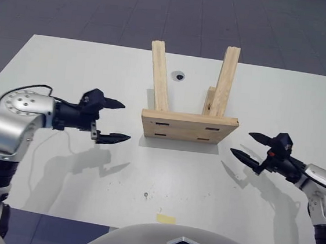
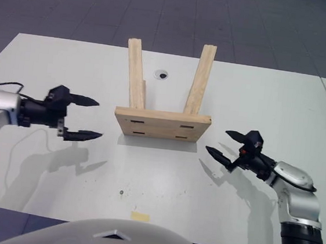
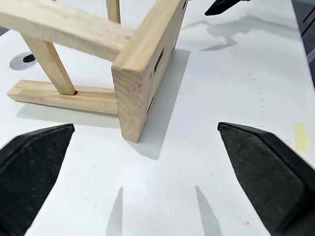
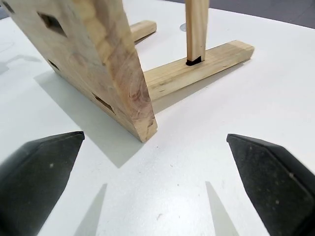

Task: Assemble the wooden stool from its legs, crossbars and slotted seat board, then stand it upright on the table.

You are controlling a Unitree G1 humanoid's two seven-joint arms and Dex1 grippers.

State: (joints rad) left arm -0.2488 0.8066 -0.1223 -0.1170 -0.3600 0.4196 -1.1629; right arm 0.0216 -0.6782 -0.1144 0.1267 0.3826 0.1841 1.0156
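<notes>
On the white table [image 1: 64,65], the left claw [image 1: 126,120] hangs wide open, gripping nothing. Just to its right the stool [image 1: 189,126] lies on its side, legs [image 1: 161,75] pointing away. Right of that, the right claw [image 1: 241,142] also gapes open, empty.

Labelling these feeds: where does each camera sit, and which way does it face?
Left eye: head, looking down at table and stool on its side; both arms, left hand, right hand.
Right eye: beside it, sharing that scene.
Left wrist: left arm, facing seat board between own fingers.
Right wrist: right arm, facing the board's other end; both wrists share it.
</notes>
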